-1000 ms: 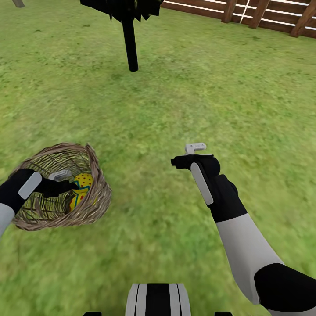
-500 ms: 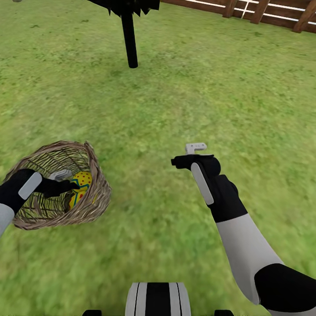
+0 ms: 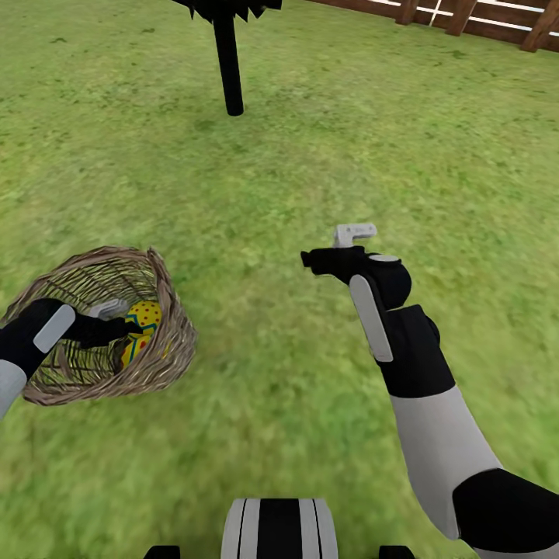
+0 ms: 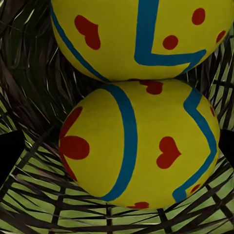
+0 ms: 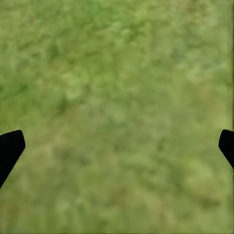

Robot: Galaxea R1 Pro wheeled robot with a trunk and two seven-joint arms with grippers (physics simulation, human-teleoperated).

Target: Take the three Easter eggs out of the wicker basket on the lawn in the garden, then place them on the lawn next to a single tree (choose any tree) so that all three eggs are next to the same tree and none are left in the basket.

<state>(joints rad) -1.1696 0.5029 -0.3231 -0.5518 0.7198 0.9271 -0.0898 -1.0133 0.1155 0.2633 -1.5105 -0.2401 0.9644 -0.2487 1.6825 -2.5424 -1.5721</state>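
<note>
On the lawn [image 3: 326, 147], at the robot's left, the wicker basket [image 3: 175, 341] lies tipped, its mouth turned up and toward the robot, braided rim thick and pale brown. Left gripper [image 3: 128, 320] is reaching into the basket's mouth, dark fingers just beside a yellow Easter egg [image 3: 144, 318] with blue zigzag and red dots. Left wrist view: two Easter eggs stacked against the weave, nearer egg [image 4: 139, 146] touching the farther egg [image 4: 141, 34]; black fingertips [image 4: 9, 151] sit wide at either edge, flanking the nearer egg, spread apart and not pressing it. A third egg cannot be made out; possibly hidden behind these. Right gripper [image 3: 345, 247] hangs over bare grass, well apart from the basket, and its wrist view has blurred turf with fingertips [image 5: 9, 148] far apart at both edges, released, nothing between them. Farther off stands a black-trunked tree [image 3: 228, 66], foliage near-black at the frame's top. Brown slat fence [image 3: 466, 15] crosses the far right corner. Robot's striped base [image 3: 279, 529] sits at the bottom edge
</note>
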